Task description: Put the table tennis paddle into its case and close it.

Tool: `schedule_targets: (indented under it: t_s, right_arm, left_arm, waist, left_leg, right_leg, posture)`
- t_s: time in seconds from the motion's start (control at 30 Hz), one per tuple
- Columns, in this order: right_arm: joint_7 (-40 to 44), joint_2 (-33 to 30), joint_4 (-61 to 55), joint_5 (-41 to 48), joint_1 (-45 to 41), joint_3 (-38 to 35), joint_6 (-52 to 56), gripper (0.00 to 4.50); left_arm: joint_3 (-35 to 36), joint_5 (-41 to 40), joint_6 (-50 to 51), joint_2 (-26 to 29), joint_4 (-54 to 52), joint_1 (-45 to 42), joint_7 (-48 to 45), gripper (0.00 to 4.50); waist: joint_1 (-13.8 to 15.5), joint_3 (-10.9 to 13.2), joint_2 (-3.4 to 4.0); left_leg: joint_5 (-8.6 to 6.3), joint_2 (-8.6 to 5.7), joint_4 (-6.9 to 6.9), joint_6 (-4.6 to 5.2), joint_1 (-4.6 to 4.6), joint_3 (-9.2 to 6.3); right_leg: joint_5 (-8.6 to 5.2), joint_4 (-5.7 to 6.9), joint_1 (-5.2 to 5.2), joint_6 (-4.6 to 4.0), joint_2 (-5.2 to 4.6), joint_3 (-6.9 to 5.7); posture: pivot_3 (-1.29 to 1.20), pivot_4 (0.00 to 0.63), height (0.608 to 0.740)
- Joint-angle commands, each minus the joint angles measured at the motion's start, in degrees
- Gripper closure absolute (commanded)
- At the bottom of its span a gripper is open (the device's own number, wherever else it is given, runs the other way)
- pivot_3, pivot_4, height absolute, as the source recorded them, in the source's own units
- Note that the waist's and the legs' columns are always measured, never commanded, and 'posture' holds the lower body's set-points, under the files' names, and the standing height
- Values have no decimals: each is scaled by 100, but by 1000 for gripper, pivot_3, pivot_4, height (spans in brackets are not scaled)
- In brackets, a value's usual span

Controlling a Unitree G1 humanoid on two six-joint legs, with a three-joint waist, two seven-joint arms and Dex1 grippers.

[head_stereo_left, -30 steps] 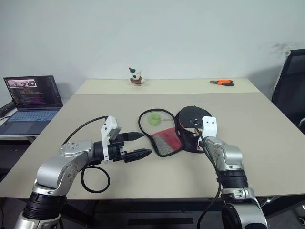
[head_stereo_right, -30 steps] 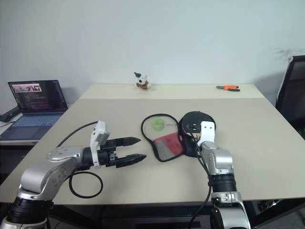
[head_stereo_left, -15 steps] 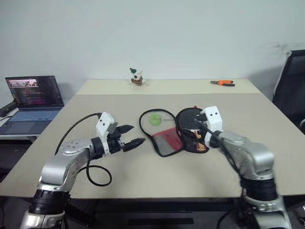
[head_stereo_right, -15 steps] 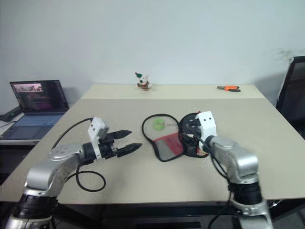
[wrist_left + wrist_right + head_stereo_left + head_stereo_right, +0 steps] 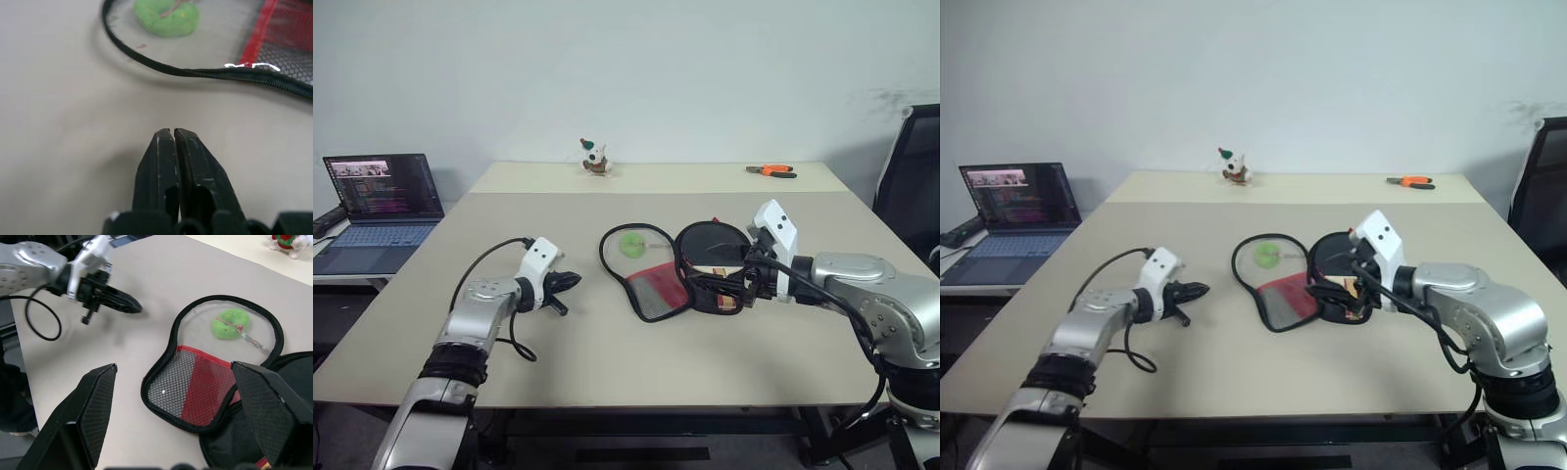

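The table tennis paddle (image 5: 710,257) lies inside the open case (image 5: 690,266) near the middle of the table (image 5: 607,362). Its black face fills the far half of the case and its wooden handle points toward my right arm. The lid flap (image 5: 205,377), with its mesh and red panel, is folded out flat to the left of the paddle, and the green zipper tag (image 5: 630,243) lies inside the zip loop.

My right gripper (image 5: 742,277) hovers just above the handle end of the case with its fingers (image 5: 88,416) spread wide and nothing between them. My left gripper (image 5: 172,139) is pressed together and empty, low over the bare table just left of the flap's zip edge.

I judge the step in hand is to fold the flap over the paddle. I would slide the closed left tip under the zip edge, lift, and turn the flap toward the paddle, while the right gripper holds the case down at the handle so it does not slide.

Around the case the table is free on all sides. The small toy figure (image 5: 594,158) and the orange-handled pliers (image 5: 770,169) stand far behind the case, and the laptop (image 5: 374,211) is well off to its left, so both arms have room.
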Motion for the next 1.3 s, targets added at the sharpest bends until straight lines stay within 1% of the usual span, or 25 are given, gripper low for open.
schedule_targets:
  t_s: [0.03,0.17,0.37,0.53,0.87,0.93,1.1,1.23,1.3]
  right_arm:
    - [-1,-264,56,-407,69,163,-529,422]
    - [-7,-320,129,-491,163,165,-669,422]
    - [-1,-431,297,-637,293,57,-786,422]
    - [45,-688,458,-696,363,-75,-839,422]
    - [-107,-1088,599,-617,566,-485,-511,422]
    - [-158,-1138,627,-624,598,-536,-441,422]
    - [-321,-1176,753,-691,575,-588,-320,422]
    - [-530,-1110,993,-798,461,-554,-291,422]
    - [-652,-950,1275,-868,339,-474,-306,422]
  left_arm:
    - [-199,372,-577,-147,608,-389,-94,4468]
    - [-265,587,-965,-454,1371,-747,-32,4468]
    - [-125,716,-1479,-989,2685,-1405,183,4468]
    - [-127,908,-1846,-1267,3358,-2009,305,4468]
    - [-87,1139,-2229,-2074,3882,-3222,264,4468]
    - [-45,1156,-2253,-2368,3972,-3493,388,4468]
    - [82,1171,-2298,-2869,4125,-3949,684,4468]
    - [149,1182,-2360,-3059,4152,-4144,810,4468]
    - [226,1101,-2441,-2914,4062,-4047,539,4468]
  waist:
    - [1,0,0]
    - [-7,1,-2]
    - [18,1,-2]
    - [19,2,-4]
    - [28,5,-9]
    - [28,5,-9]
    - [20,6,-11]
    - [-11,6,-10]
    - [-20,6,-10]
  left_leg:
    - [0,-1,0,0,-1,0]
    - [0,0,2,0,-2,0]
    - [0,-3,24,0,-20,-16]
    - [-1,-5,65,1,-48,-36]
    - [-1,-11,76,1,-68,-34]
    - [-1,-11,76,1,-68,-33]
    - [-1,-11,77,1,-69,-32]
    - [-1,-9,76,1,-67,-31]
    - [0,-9,76,1,-65,-30]
  right_leg:
    - [0,0,0,0,0,-1]
    - [0,1,-2,0,0,-1]
    - [2,3,-1,3,-1,-21]
    - [4,6,-1,7,-1,-47]
    - [8,1,-5,14,-3,-57]
    - [8,1,-5,14,-3,-57]
    - [7,2,-6,15,-3,-57]
    - [7,4,-7,15,-2,-52]
    - [7,6,-8,15,-2,-50]
  posture:
    - [0,150,740]
    - [0,150,740]
    - [0,150,740]
    - [0,150,740]
    - [0,150,740]
    - [0,150,740]
    - [0,150,740]
    - [0,150,740]
    - [0,150,740]
